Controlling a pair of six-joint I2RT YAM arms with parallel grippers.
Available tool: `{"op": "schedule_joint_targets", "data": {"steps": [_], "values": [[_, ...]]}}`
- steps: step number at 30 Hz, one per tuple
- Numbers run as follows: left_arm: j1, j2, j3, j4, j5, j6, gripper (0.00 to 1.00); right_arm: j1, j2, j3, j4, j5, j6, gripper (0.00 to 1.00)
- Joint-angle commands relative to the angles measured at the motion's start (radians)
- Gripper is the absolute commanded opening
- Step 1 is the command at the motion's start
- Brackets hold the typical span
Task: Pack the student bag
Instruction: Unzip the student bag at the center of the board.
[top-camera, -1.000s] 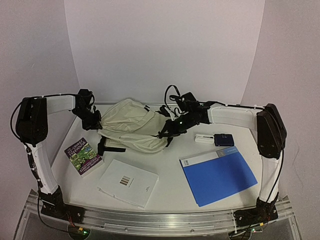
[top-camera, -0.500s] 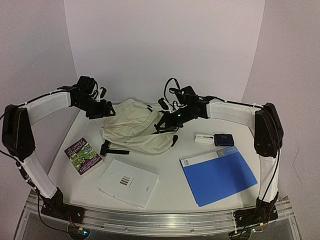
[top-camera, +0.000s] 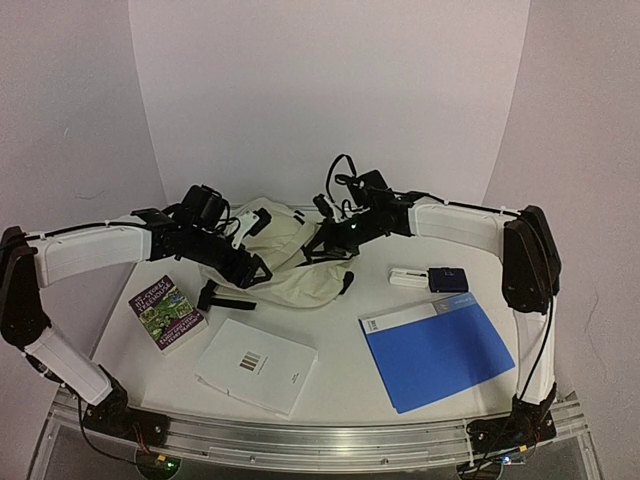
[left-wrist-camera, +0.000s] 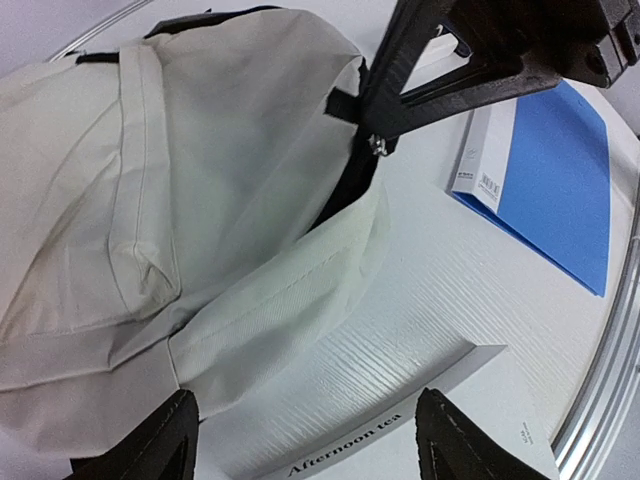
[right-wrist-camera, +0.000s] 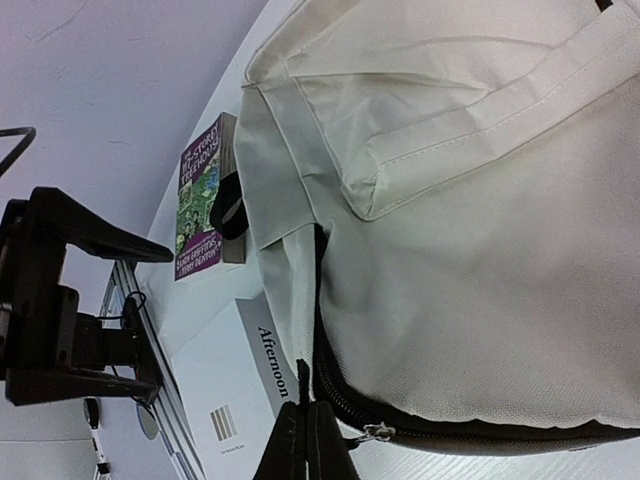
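The soft cream-beige fabric student bag (top-camera: 290, 262) lies slumped on its side at the back middle of the counter (top-camera: 340, 315), between the two arms. A black zipper line (right-wrist-camera: 420, 420) runs along its edge, and a black strap (top-camera: 222, 296) trails out to its left.

The right pincer (right-wrist-camera: 305, 425) has its jaws pressed together at that zipper line. It seems to pinch a thin black pull tab there, though the tab is too small to be sure. The left pincer (left-wrist-camera: 310, 452) hangs with its jaws spread wide, holding nothing, above the bag's near edge and the white book.

That white book with "Afternoon" on its spine (top-camera: 257, 365) lies flat just in front of the bag. A paperback with a purple and green cover (top-camera: 167, 312) lies to its left. A blue plastic folder (top-camera: 437, 350) lies flat to the right, well apart from the bag. Behind it sit a small dark blue box (top-camera: 448, 279) and a small white item (top-camera: 405, 277), side by side.

The counter is white and matte, with fine ribbing visible in the left wrist view. An aluminium rail (top-camera: 320, 440) runs along its near edge. Plain pale walls (top-camera: 330, 90) close in the back and both sides.
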Motion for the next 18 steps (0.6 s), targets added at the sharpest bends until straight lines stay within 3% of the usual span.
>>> {"op": "schedule_joint_targets", "data": {"steps": [1,9,18], "values": [[-0.047,0.083,0.105,0.046,-0.027,0.122,0.73,0.021,0.02,0.073,0.069,-0.036,0.039,0.0],[-0.07,0.229,0.225,0.02,-0.083,0.197,0.66,0.029,0.02,0.126,0.07,-0.021,0.041,0.0],[-0.07,0.23,0.221,-0.029,-0.206,0.174,0.07,-0.027,-0.033,-0.005,0.071,0.019,-0.001,0.0]]}}
